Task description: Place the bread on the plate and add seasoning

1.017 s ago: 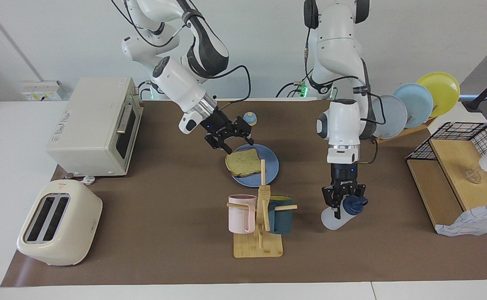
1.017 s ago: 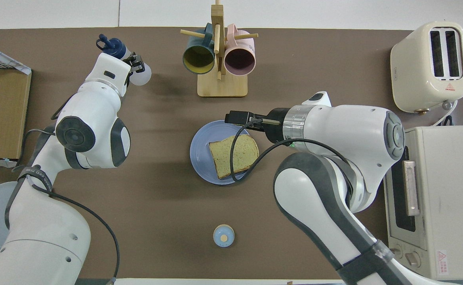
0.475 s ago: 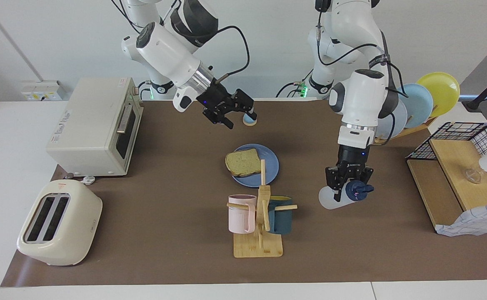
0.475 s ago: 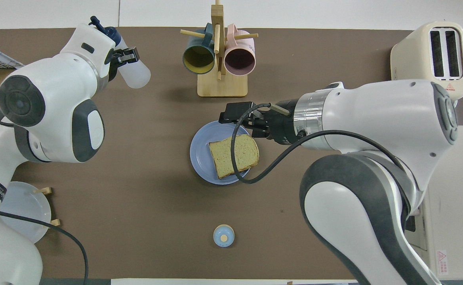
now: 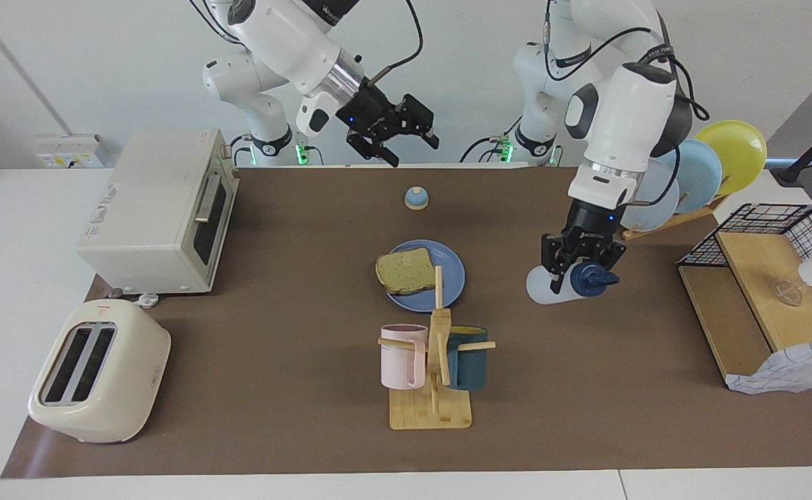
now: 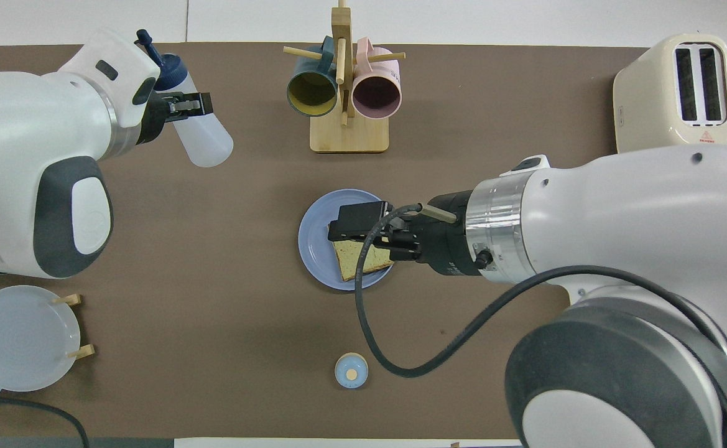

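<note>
The bread (image 5: pixel 403 271) lies flat on the blue plate (image 5: pixel 450 281) at the middle of the table. My right gripper (image 5: pixel 414 151) hangs open and empty, high in the air over the plate. In the overhead view, the right gripper (image 6: pixel 354 231) covers part of the bread (image 6: pixel 354 264) and plate (image 6: pixel 313 236). My left gripper (image 5: pixel 579 274) is shut on the seasoning (image 5: pixel 541 288), a white bottle with a navy cap (image 5: pixel 588 281). It holds the bottle tilted in the air, over the mat toward the left arm's end. From overhead, the left gripper (image 6: pixel 180 106) grips the seasoning (image 6: pixel 204 137) near its cap.
A mug rack (image 5: pixel 433 368) with a pink and a teal mug stands farther from the robots than the plate. A small blue bell (image 5: pixel 416 198) sits nearer them. Toaster oven (image 5: pixel 155 208) and toaster (image 5: pixel 100 371) fill the right arm's end; spare plates (image 5: pixel 697 170) and a wire shelf (image 5: pixel 767 292) fill the left arm's.
My right gripper rose off the bread and drew back toward the robots, still open. My left gripper carried the seasoning higher up and toward the robots.
</note>
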Available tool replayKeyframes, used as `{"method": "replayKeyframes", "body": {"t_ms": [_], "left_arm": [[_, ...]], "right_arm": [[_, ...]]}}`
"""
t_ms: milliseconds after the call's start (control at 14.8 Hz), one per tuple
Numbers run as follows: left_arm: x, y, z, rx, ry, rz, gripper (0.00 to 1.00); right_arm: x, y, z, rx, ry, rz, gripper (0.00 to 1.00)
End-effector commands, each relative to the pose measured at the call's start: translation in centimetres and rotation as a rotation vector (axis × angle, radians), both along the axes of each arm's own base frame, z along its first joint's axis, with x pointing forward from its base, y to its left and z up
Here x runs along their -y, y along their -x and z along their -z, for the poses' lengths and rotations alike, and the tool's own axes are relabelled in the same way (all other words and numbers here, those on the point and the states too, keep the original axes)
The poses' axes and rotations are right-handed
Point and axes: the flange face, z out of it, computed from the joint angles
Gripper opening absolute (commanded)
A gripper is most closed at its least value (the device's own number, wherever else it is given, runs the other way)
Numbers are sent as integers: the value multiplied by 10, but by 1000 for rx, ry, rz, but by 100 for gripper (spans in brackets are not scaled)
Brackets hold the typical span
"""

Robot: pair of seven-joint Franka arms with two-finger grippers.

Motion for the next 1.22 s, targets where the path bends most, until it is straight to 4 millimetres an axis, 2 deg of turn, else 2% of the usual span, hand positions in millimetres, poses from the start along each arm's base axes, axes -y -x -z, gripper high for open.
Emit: {"method": "replayKeyframes", "body": {"t_ms": [0,271,339,610,881,1153], "left_arm": [[11,38,-30,-67,6,135,44],[30,79,-56,-134,7,284,44],[30,87,-61,-147,7,322,44],[38,122,-73,-211,-23,535,44],[54,148,-76,-218,-77,778,44],[73,174,-70,-252,-147,1020,44]], "right_arm": [[9,-8,-13,-13,55,-18,100],[-2,1,-12,-8,56,-37,100],[1,2,-6,-19,64,-47,100],[7,-1,-8,-25,60,-38,100],[8,-3,-8,-20,59,-31,100],[4,-1,-10,-23,59,-33,92]]}}
